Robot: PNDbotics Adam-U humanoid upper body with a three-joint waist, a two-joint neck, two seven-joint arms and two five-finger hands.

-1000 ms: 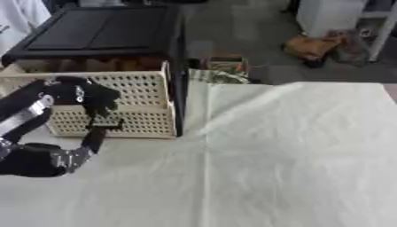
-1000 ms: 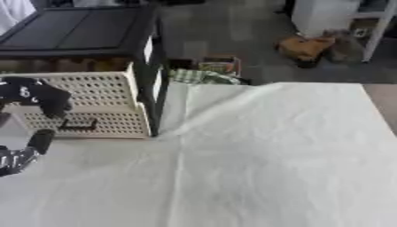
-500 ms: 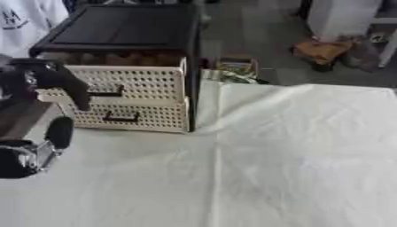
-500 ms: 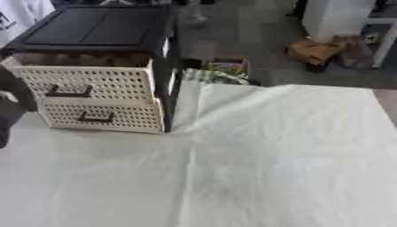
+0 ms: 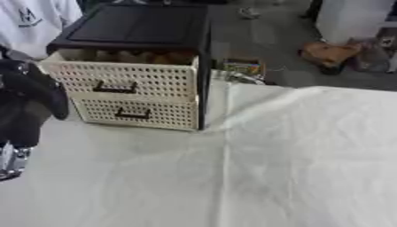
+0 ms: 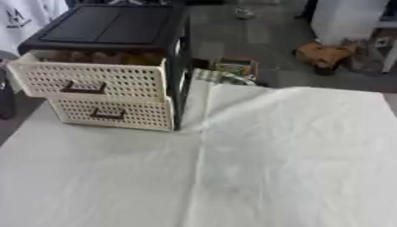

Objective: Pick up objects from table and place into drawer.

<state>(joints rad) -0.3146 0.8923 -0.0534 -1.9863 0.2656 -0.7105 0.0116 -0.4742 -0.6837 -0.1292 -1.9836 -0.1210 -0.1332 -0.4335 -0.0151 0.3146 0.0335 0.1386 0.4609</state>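
Note:
A small drawer unit with a black top [image 5: 139, 26] stands at the table's far left. Its cream top drawer [image 5: 132, 77] is pulled out a little, and brownish things [image 5: 147, 57] lie inside it. The cream lower drawer [image 5: 132, 113] is pushed in. My left hand [image 5: 31, 84] is a dark blurred shape at the left edge, just left of the drawers and apart from them. A sliver of the left hand [image 6: 6, 97] also shows in the right eye view. My right hand shows in no view. I see no loose object on the cloth.
A white cloth [image 5: 294, 155] covers the table. Behind the far edge, on the floor, lie a small box [image 5: 244, 68] and a brown heap [image 5: 329, 53] beside a white cabinet [image 5: 353, 17]. A person's white shirt [image 5: 31, 17] shows at the top left.
My left hand has come off the drawer front and moved to the left edge. The camera has shifted, so the drawer unit now shows whole.

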